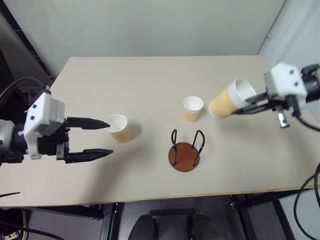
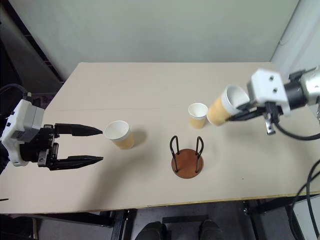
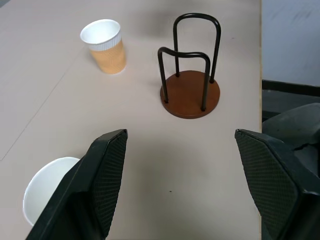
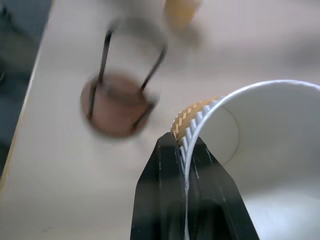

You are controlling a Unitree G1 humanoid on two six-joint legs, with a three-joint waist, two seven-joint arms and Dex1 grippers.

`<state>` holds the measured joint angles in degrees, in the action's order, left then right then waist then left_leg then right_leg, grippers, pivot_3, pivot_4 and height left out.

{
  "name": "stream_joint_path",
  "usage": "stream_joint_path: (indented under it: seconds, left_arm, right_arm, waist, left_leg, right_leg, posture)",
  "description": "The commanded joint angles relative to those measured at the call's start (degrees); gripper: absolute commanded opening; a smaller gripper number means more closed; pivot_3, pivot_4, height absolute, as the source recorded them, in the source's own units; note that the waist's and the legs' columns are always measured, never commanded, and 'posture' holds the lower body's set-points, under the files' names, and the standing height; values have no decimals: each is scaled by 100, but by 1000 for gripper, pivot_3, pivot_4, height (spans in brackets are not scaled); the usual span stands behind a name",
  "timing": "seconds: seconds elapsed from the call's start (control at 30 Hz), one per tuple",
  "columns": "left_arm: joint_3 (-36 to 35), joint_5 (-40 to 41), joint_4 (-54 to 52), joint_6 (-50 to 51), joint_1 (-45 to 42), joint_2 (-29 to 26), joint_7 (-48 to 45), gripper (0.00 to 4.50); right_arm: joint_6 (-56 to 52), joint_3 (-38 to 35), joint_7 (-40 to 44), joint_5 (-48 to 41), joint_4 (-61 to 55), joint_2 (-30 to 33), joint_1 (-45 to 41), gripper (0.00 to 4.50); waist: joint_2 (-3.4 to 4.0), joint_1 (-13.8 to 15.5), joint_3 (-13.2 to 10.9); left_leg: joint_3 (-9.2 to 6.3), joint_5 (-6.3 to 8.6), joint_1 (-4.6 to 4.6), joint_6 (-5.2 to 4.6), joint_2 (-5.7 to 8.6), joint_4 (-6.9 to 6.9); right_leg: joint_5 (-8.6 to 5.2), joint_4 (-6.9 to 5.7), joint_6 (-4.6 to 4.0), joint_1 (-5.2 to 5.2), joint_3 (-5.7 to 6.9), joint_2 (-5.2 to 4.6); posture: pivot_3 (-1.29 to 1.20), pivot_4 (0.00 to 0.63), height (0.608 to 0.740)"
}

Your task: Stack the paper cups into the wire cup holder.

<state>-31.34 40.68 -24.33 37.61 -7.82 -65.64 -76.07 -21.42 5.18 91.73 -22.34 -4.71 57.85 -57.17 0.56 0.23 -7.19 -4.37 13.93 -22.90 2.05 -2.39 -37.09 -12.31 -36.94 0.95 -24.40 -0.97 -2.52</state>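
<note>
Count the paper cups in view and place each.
3. One cup is pinched at its rim by the right gripper, tilted above the table. Two stand upright: middle cup and left cup.

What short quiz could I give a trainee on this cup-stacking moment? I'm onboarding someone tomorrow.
1. True or false: the holder already has a cup in it.
2. How many cups stand on the table?
3. Which tool holds a cup: A) left tool, B) right tool, C) neither?

Key
1. False: the holder is empty.
2. Two: the left cup by the open left tool and the middle cup behind the holder.
3. B: the right tool pinches the rim of the lifted cup, which is tilted in the air.
</note>
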Motion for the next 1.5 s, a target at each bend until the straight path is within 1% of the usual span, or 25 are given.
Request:
stream_joint_path:
  seconds: [0.03,0.1,0.33,0.53,0.63,0.73,0.8,0.83,0.9,0.93,1.0,1.03,1.13,1.2,1.27,1.37,1.43,1.47,1.5]
  left_arm:
    - [61,-19,-5,-157,-85,-3,145,3699]
    - [143,-13,8,-198,-103,5,195,3699]
    - [184,33,-34,-238,-24,0,284,3699]
    - [174,51,-112,-214,16,-6,355,3699]
    - [144,43,-143,-199,49,-7,377,3699]
    - [100,50,-188,-182,105,-5,413,3699]
    - [87,59,-197,-188,128,-11,431,3699]
    - [88,61,-203,-191,135,-10,444,3699]
    - [100,55,-216,-210,136,-3,477,3699]
    - [110,54,-214,-217,120,-3,495,3699]
    - [144,5,-183,-281,57,3,554,3699]
    - [244,-86,-122,-322,-51,16,695,3699]
    - [735,-465,62,-410,-475,146,1304,3699]
    - [1343,-794,183,-200,-934,378,1926,3699]
    - [1915,-1105,246,-26,-1410,768,2535,3699]
    - [2382,-1264,196,221,-1795,1159,2933,3699]
    - [2563,-1274,113,325,-1895,1291,3017,3699]
    - [2629,-1282,94,368,-1942,1340,3066,3699]
    - [2692,-1291,89,406,-2007,1397,3114,3699]
  right_arm:
    - [-211,142,63,-344,-447,-278,-22,37]
    - [-253,322,-1,-313,-650,-467,62,37]
    - [-254,799,-273,3,-985,-823,407,37]
    - [-95,1096,-388,409,-973,-908,544,37]
    - [24,1189,-402,585,-916,-932,547,600]
    - [98,1194,-351,621,-901,-952,549,1593]
    - [117,1204,-340,636,-899,-973,542,2375]
    - [125,1209,-339,642,-895,-992,530,2634]
    - [145,1175,-381,629,-822,-1088,447,3363]
    - [136,1117,-473,624,-657,-1195,333,3674]
    - [222,1049,-810,830,135,-1515,-89,3674]
    - [384,1074,-1071,1059,724,-1716,-346,3674]
    - [1052,1255,-1657,1703,2321,-2198,-947,3674]
    - [1655,1482,-1830,2119,3459,-2519,-1232,3674]
    - [2171,1668,-1993,2487,4475,-2824,-1422,3674]
    - [2704,1771,-2201,2872,5564,-3118,-1665,3674]
    - [2950,1810,-2341,3080,6104,-3254,-1796,3674]
    - [3040,1830,-2410,3190,6321,-3306,-1849,3674]
    - [3135,1872,-2522,3334,6528,-3350,-1891,3674]
  waist:
    - [-2,-4,0]
    - [-3,-1,0]
    - [-2,-3,-1]
    - [-3,-3,0]
    - [-3,-4,0]
    - [-4,-4,0]
    - [-4,-4,0]
    - [-4,-4,0]
    - [-4,-4,0]
    - [-4,-5,0]
    - [-3,-17,0]
    - [-3,-22,0]
    - [-2,-25,0]
    - [0,-12,1]
    - [-1,-3,2]
    - [-1,-5,-1]
    - [2,-3,-3]
    - [2,-2,-3]
    - [2,0,-3]
  left_leg:
    - [2,-4,-1,6,-13,0]
    - [2,-7,-3,13,-27,2]
    - [2,6,-8,29,-36,5]
    - [1,12,-8,27,-37,4]
    - [1,17,-4,29,-37,4]
    - [1,18,-4,31,-39,4]
    - [1,19,-3,32,-40,4]
    - [1,19,-3,32,-40,4]
    - [1,19,-3,33,-40,4]
    - [1,19,-3,33,-40,4]
    - [2,20,1,34,-40,2]
    - [2,20,-1,35,-40,3]
    - [-3,20,-1,38,-50,6]
    - [-7,13,3,37,-60,4]
    - [-11,9,4,37,-65,4]
    - [-9,0,-7,47,-65,4]
    - [-5,1,-34,56,-65,4]
    - [-3,2,-44,62,-65,5]
    - [-3,-3,-56,72,-66,6]
  right_leg:
    - [-2,0,-4,0,0,11]
    - [-12,-6,-18,-6,3,22]
    - [-13,-14,-20,-21,8,22]
    - [-11,-17,-22,-22,8,20]
    - [-9,-20,-24,-23,8,20]
    - [-9,-26,-24,-27,8,20]
    - [-9,-27,-24,-27,10,20]
    - [-9,-28,-24,-27,10,20]
    - [-9,-29,-24,-28,10,20]
    - [-9,-29,-24,-28,10,20]
    - [-5,-33,-29,-31,9,20]
    - [2,-34,-38,-39,9,20]
    - [24,-39,-74,-56,10,19]
    - [32,-44,-87,-55,14,18]
    - [39,-47,-100,-57,17,17]
    - [48,-45,-112,-68,20,14]
    - [54,-42,-103,-95,19,13]
    - [79,-43,-60,-109,19,13]
    - [83,-42,-53,-123,21,14]
  posture:
    - [0,150,740]
    - [0,150,740]
    - [0,150,740]
    - [0,150,740]
    - [0,150,740]
    - [0,150,740]
    - [0,150,740]
    - [0,150,740]
    - [0,150,740]
    - [0,150,740]
    - [0,150,740]
    - [0,150,740]
    - [0,150,740]
    - [0,150,740]
    - [0,150,740]
    - [0,150,740]
    - [0,150,740]
    - [0,150,740]
    - [0,150,740]
